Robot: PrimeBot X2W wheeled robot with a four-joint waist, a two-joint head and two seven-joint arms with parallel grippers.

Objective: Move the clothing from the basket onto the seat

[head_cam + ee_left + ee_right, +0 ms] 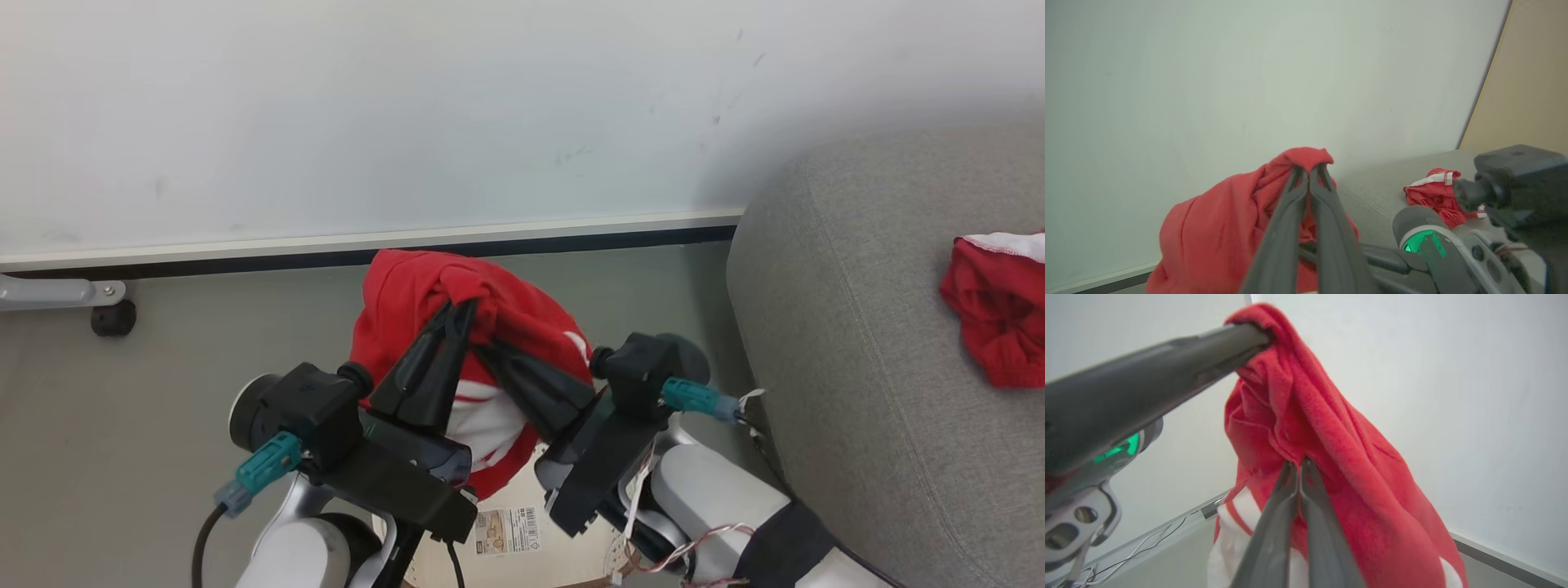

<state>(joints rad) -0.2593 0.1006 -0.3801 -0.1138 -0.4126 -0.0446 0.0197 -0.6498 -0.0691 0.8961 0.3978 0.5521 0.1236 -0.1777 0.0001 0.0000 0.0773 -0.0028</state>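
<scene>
A red garment (522, 314) is held in the air by both arms. The left fingers (433, 359) are closed on a fold at its top. The right fingers (531, 384) are pinched shut on the cloth just below and to the right. The same 2 grips are seen from the wrists: the left fingers (1290, 212) are clamped on the topmost bunch of the garment (1216, 228), and the right fingers (1286, 498) are pressed into the middle of the hanging cloth (1339, 449).

The garment hangs above the basket (522, 567), whose pale floor and label sticker are seen beneath it. No other clothing can be made out on the part of the floor that shows. A second garment (1000, 310) lies crumpled on the seat (857, 343), well to the right.

The step in hand is judged to be the carry: the lift out of the basket looks done, while the transfer is not.

Next, a swing to the right is called for, high enough for the hanging hem to pass over the seat's rounded edge. The left grip should be released before that, the right one only once the cloth is over the cushion, ideally beside the second garment and not on top of it.
</scene>
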